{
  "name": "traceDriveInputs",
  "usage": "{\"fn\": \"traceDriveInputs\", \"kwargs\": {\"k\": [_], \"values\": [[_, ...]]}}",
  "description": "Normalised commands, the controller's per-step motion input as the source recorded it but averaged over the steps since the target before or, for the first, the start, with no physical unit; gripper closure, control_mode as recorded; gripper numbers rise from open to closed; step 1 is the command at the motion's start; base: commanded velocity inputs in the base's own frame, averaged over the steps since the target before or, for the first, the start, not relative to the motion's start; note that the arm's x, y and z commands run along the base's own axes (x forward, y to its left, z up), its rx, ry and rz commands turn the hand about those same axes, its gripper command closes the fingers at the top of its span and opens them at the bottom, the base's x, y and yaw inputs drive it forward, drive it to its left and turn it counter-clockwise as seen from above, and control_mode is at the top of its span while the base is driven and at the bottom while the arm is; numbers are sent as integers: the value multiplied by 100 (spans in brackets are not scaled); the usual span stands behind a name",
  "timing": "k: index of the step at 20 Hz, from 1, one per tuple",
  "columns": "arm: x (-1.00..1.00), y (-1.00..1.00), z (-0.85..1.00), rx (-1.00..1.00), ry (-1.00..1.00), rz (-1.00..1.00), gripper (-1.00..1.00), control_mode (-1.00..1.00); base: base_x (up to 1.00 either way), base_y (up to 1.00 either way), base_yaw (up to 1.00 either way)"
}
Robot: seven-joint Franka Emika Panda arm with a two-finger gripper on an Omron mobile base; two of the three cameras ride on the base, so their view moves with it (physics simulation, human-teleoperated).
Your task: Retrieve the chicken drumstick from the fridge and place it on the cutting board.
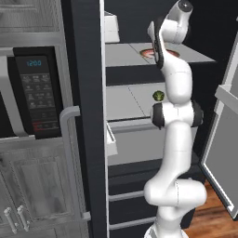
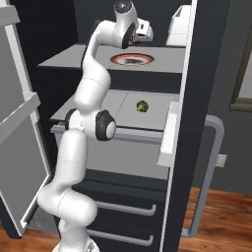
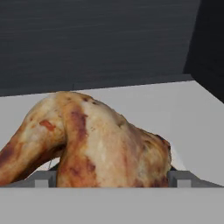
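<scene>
We see the fridge [image 2: 197, 98] open, its doors swung wide to both sides, leaving a broad way in. The chicken drumstick [image 3: 92, 140] sits right against the end effector [image 3: 111, 178], blocking forward passage; bare shelf [image 3: 183, 109] lies open behind it.

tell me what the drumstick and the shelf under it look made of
Chicken drumstick: roasted meat, golden-brown mottled skin with darker reddish patches, slightly glossy. Shelf: smooth light grey matte surface, probably plastic or painted metal; the flat rendering leaves that open.

chicken drumstick [image 3: 92, 140]: bottom hidden by grey band | pincer: finger tips hidden behind it
</scene>
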Motion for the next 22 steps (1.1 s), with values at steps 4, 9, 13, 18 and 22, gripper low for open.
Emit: {"fn": "traceDriveInputs", "kwargs": {"k": [4,9,13,18,22], "values": [[0,0,0,0,0,0,100,-100,0,0,0],[-27,0,-29,0,-34,0,100,-100,0,0,0],[-79,0,-58,0,-30,0,100,-100,0,0,0],[-100,0,-89,0,-10,0,100,-100,0,0,0],[-100,0,-100,-2,1,2,100,-100,0,0,0]]}}
